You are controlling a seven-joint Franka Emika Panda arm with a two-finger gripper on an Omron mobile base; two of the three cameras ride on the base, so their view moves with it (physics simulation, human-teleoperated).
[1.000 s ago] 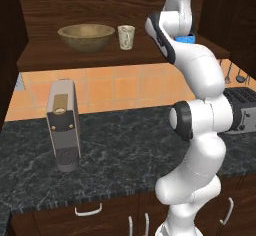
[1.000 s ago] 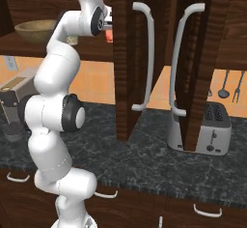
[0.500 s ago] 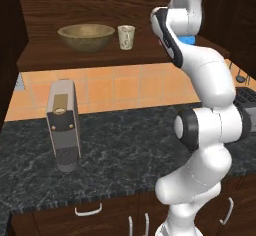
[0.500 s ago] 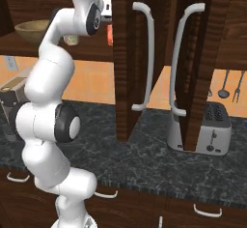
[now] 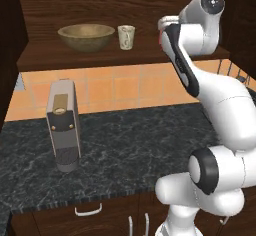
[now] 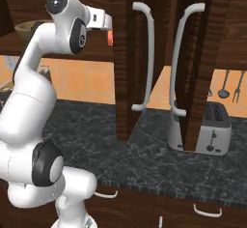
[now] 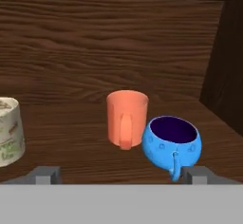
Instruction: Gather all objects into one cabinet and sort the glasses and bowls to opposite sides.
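Hand view: cabinet (image 7: pixel 118 42) shelf ahead of jaws, side wall close at right. Bowl (image 5: pixel 86 36) stood far left on shelf, well outside jaws. Cream cup (image 7: pixel 7 132) sat just outside left tip. Orange cup (image 7: pixel 126 117) and blue mug (image 7: pixel 172 144) stood touching, ahead between tips. Gripper (image 7: pixel 118 175) stood wide, empty. Over last second arm rose and drew back, so mug judged released. Free shelf lay between cream cup and orange cup.
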